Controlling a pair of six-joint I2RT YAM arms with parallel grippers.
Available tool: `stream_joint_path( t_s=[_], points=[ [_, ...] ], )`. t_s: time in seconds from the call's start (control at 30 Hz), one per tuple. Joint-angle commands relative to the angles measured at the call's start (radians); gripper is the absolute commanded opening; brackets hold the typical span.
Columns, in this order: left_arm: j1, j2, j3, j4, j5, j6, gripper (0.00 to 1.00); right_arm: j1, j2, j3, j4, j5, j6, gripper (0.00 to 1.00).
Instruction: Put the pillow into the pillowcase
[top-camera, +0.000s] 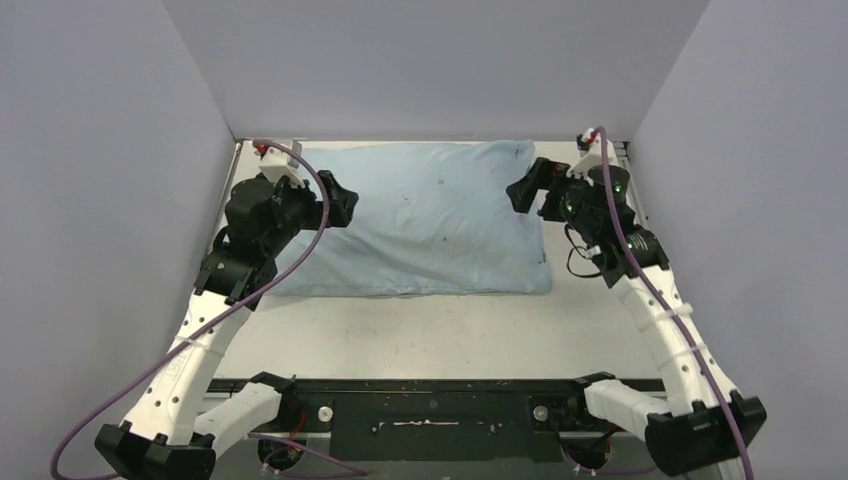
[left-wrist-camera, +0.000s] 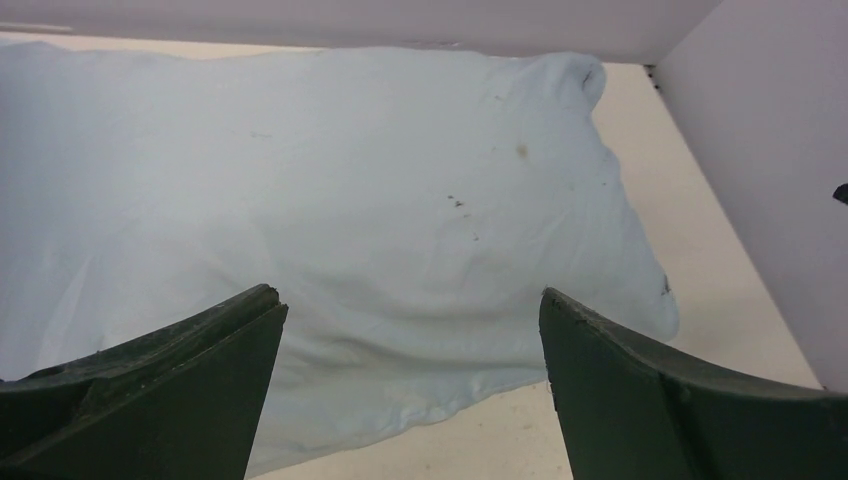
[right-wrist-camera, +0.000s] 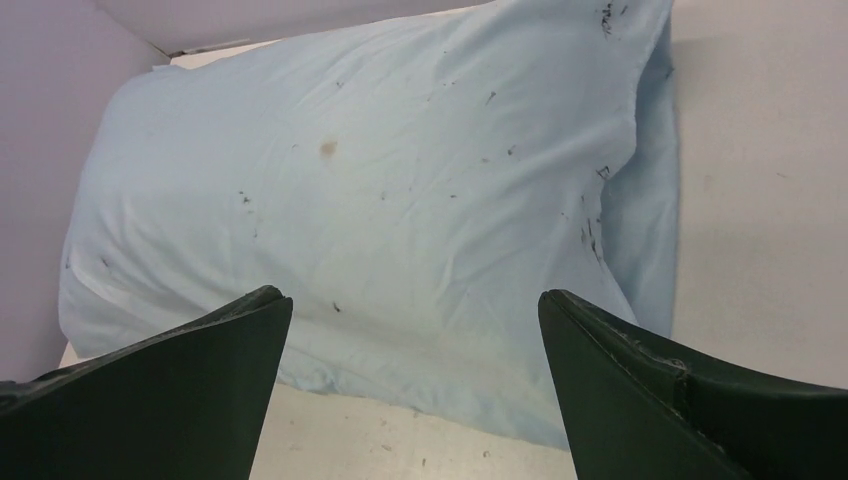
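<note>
Two black grabbing parts sit at the two short ends of a thin, light blue, wrinkly cloth pillowcase. The pillowcase lies flat on the far half of the white bench, close to the grey back wall. It looks fat and full, as if something soft fills it. The white pillow itself is hidden.

The left end effector is at the left end of the pillowcase, over its edge. Its two dark fingers are spread wide apart and hold nothing. From its own camera, the blue cloth lies ahead of the fingers and under the gap between them.

The right end effector is at the right end, by the far corner. It is spread wide too and grips nothing, and the cloth lies lower down beyond it.

No finger touches the cloth. Little dark specks and one small brown spot mark the top of the pillowcase.
</note>
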Motion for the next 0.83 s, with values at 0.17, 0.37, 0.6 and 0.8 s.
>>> stream_joint_path(
  t_s=[0.17, 0.37, 0.6, 0.8],
  points=[
    [-0.009, -0.192, -0.064, 0.081, 0.031, -0.056, 0.97, 0.009, -0.349, -0.150, -0.052, 0.037, 0.041, 1.00],
    [-0.010, -0.321, -0.180, 0.148, 0.030, -0.101, 0.97, 0.009, -0.406, -0.134, -0.119, 0.016, 0.014, 1.00],
    [-0.009, -0.373, -0.212, 0.155, -0.017, -0.137, 0.97, 0.008, -0.431, -0.153, -0.129, 0.006, 0.023, 1.00],
    [-0.009, -0.373, -0.223, 0.146, -0.015, -0.140, 0.97, 0.009, -0.445, -0.145, -0.132, 0.031, 0.036, 1.00]
  ],
)
